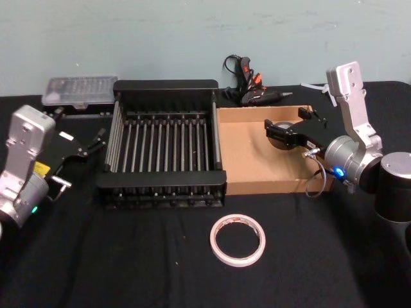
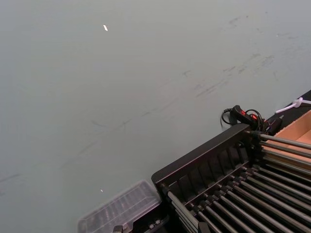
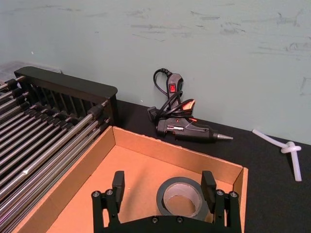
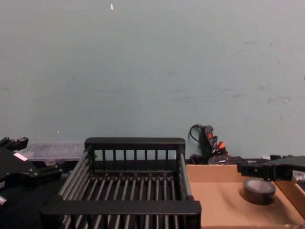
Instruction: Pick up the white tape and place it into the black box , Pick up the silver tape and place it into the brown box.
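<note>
Both arms are silver-grey with black joints. The left gripper (image 1: 96,142) and right gripper (image 1: 292,127) are black. A blue light glows on the right wrist, green on the left.

We held our right arm reaching in from the right side, its silver wrist link rising near the far edge and the forearm angled back toward the middle. Our right gripper (image 1: 290,130) hung low with its black fingers spread wide apart; in the right wrist view the right gripper (image 3: 164,187) showed both finger tips (image 3: 118,180) upright and parted, closed on nothing. Our left arm sat on the left side, its silver wrist raised and tilted inward. Our left gripper (image 1: 90,146) pointed toward the middle with its dark fingers parted, gripping nothing; the chest view caught it low at the left edge.
</note>
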Robot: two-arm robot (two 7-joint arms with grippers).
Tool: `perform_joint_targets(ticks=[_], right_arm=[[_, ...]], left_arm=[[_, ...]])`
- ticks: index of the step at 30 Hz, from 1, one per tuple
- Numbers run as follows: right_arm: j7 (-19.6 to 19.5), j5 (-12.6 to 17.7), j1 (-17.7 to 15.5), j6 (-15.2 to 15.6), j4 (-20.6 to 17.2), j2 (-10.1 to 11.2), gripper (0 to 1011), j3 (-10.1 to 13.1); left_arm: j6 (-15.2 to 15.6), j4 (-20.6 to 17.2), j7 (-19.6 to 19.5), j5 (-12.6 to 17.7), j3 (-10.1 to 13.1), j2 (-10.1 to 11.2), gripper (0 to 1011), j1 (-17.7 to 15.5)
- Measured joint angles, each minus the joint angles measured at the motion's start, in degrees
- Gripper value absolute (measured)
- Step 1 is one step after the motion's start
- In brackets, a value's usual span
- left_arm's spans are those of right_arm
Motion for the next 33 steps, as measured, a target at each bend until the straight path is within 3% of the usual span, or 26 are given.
perform_joint_targets(ticks=[16,24,33], right_arm=[[0.0,0.0,-0.1,-0.1,-0.2,0.0,1002,0.1],[1.2,0.6,-2.5,-0.2,-4.9,1.4,1002,0.9],[4.0,2.8,-8.2,0.5,-14.3,5.2,1002,1.5]], left_arm=[[0.0,0.0,0.0,0.0,0.0,0.0,1001,0.0],[0.0,0.0,0.0,0.0,0.0,0.0,1001,0.0],[0.0,0.0,0.0,0.0,0.0,0.0,1001,0.0]])
